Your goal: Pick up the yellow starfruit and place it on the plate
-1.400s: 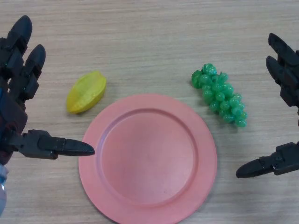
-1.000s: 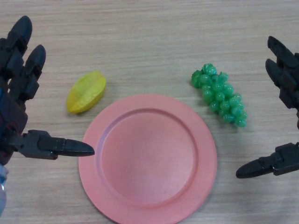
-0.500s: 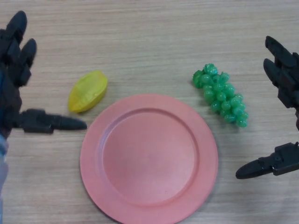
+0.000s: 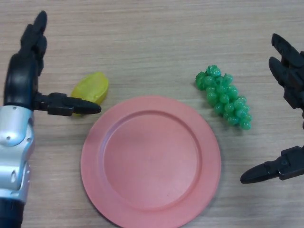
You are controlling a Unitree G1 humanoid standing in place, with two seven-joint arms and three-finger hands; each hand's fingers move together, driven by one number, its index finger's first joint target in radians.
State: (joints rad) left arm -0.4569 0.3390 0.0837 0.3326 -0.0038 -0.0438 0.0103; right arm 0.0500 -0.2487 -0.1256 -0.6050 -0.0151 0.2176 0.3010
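Reaching: the left hand (image 4: 23, 83) has moved up and inward from the lower left edge of the frame since the earlier pictures, and its silver forearm now shows at lower left.
Change: the thumb, which a moment ago pointed at the plate's left rim, now lies across the lower edge of the starfruit (image 4: 91, 87), hiding part of it.
Meaning: I judge this to be the approach to the grasp; the fruit has not been lifted and has not shifted on the table (image 4: 152, 33).
Left hand pose: palm upright at the left of the fruit, fingers stretched straight toward the top of the frame, thumb out sideways to the right; spread wide, holding nothing.
Contact: the thumb overlaps the fruit in the head view, but whether it touches or hangs above cannot be told.
Starfruit: on the table, left of centre, just beside the upper left rim of the plate (image 4: 211, 156).
Plate: pink, bare, lower centre of the frame.
Right hand (image 4: 289, 95): right edge of the frame, fingers and thumb spread apart, idle, unmoved.
Grapes (image 4: 223, 97): green bunch, right of centre, just off the plate's upper right rim.
Next: the fingers need to come down over the fruit's far side to close against the thumb.
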